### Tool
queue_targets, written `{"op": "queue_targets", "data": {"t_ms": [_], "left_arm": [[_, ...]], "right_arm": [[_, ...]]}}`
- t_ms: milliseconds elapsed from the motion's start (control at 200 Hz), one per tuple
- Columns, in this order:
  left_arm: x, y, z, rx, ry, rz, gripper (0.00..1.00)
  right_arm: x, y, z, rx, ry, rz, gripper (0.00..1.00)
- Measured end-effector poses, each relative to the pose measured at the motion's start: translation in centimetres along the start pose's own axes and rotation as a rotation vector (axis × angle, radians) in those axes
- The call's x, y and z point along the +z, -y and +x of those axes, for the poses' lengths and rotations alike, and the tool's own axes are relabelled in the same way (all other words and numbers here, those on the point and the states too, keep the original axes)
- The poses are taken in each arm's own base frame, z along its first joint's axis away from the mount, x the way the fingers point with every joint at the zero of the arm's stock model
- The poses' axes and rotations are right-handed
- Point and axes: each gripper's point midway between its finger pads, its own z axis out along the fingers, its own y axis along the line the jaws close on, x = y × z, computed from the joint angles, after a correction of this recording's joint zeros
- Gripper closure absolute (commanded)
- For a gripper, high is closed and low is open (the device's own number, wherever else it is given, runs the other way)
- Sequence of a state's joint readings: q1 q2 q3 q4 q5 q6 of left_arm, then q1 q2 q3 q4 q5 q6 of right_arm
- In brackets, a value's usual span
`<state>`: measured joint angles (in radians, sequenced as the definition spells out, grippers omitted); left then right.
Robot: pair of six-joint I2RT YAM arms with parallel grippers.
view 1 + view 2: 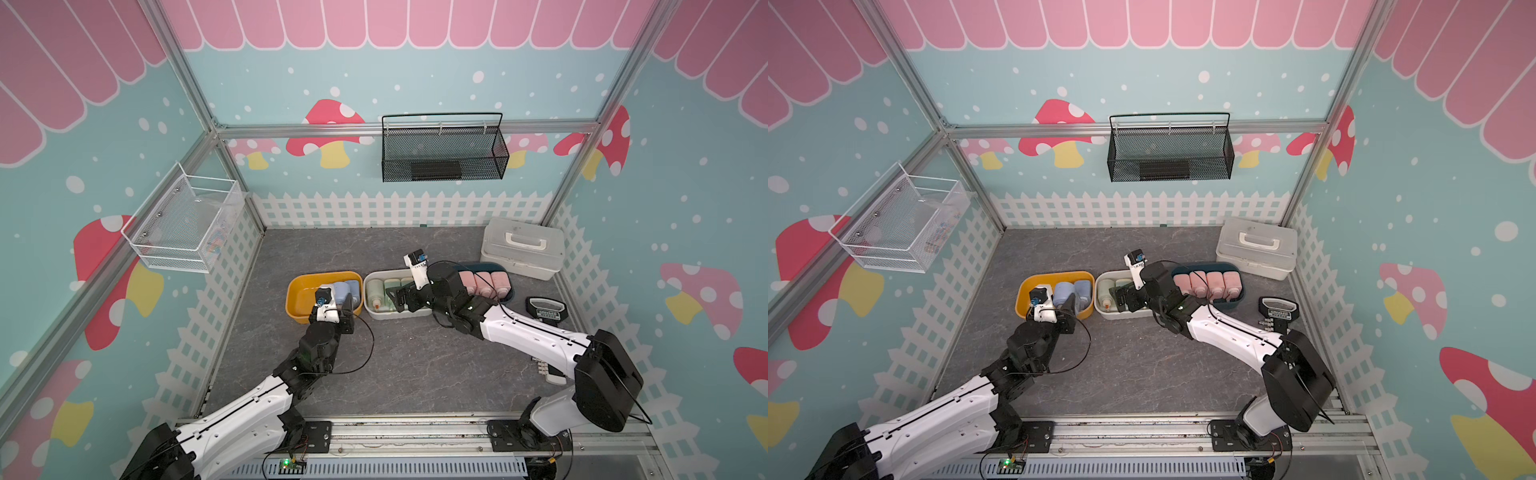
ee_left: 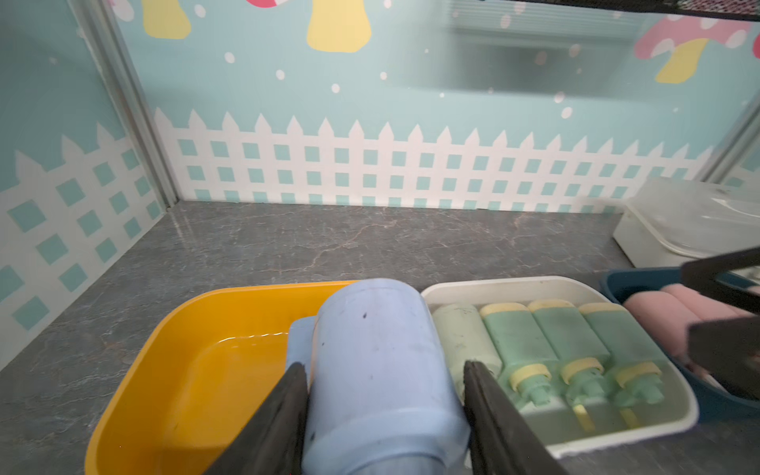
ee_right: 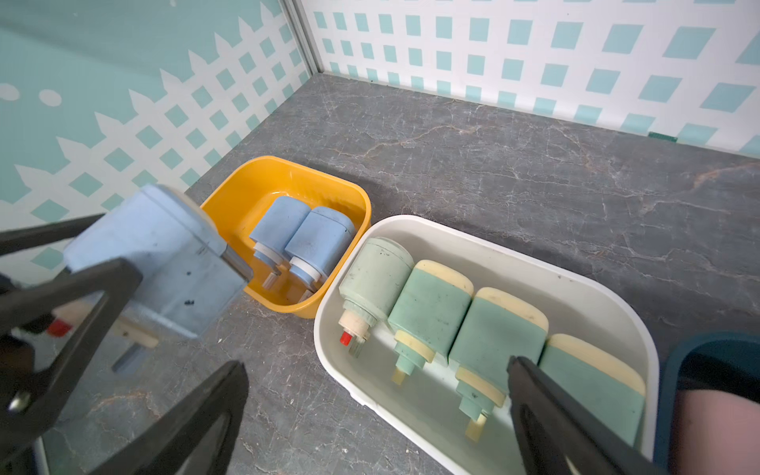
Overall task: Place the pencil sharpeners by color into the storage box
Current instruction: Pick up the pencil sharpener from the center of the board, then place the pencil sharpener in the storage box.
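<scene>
Blue sharpener (image 2: 378,329), matte, rounded, in left claw (image 2: 385,365); glossy yellow tub (image 2: 181,349).

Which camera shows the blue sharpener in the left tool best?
Left wrist: the blue sharpener fills the lower middle of the frame, clamped in the left tool. Right wrist shows its side and crank stub, blurrier. Top views leave it tiny, mostly under the arm.

a blue pencil sharpener (image 2: 370,329) clamped in my left gripper (image 2: 384,366); two more blue ones (image 3: 302,238) lie just beyond it in the yellow tray (image 3: 230,197); four green ones (image 3: 432,312) under my right gripper (image 3: 376,366), four pink ones (image 1: 1208,284) beside it.
</scene>
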<state>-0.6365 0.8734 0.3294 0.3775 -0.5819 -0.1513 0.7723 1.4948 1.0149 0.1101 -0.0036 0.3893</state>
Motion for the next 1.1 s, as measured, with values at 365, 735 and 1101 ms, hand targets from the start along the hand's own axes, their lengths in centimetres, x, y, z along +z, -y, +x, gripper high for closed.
{"op": "queue_targets", "data": {"t_ms": [365, 735, 1101], "left_arm": [[3.6, -5.6, 0.0, 0.01, 0.012, -0.118, 1.0], [6.9, -8.2, 1.3, 0.029, 0.02, -0.085, 1.0], [6.3, -10.2, 1.2, 0.05, 0.046, -0.09, 1.0]], "right_arm": [[-1.1, 0.0, -1.3, -0.103, 0.053, 0.005, 0.01], [-2.5, 0.8, -1.6, -0.179, 0.081, 0.057, 0.01], [-2.5, 1.5, -0.7, -0.2, 0.055, 0.086, 0.01]]}}
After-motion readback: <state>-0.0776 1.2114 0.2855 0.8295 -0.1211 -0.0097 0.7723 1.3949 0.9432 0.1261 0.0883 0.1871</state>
